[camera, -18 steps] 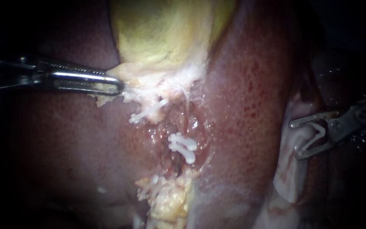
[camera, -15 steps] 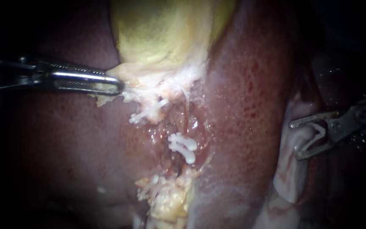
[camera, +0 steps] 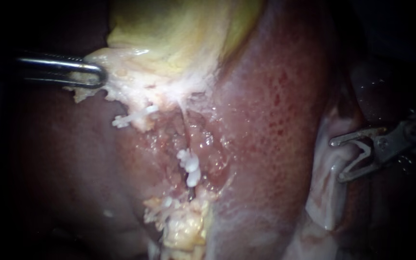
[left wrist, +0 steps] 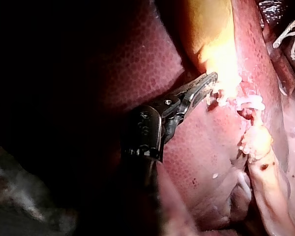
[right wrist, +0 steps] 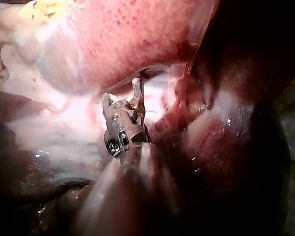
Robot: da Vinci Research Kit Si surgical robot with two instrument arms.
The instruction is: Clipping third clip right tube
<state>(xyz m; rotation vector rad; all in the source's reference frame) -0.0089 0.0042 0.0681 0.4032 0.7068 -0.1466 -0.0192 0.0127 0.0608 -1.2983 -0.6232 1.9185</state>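
Gallbladder [camera: 179,33] above clips [camera: 188,166], liver [camera: 275,120] right

surgical lab, bench setup. evidence: bare liver [camera: 275,120] w/ yellow gallbladder [camera: 179,33] under tight spot light, dark all round; white clips [camera: 188,166] set in raw tissue; slim metal left instrument [camera: 103,76] clamped on gallbladder edge; right instrument [camera: 335,160] w/ loaded clip [camera: 362,149] held btwn both jaws.
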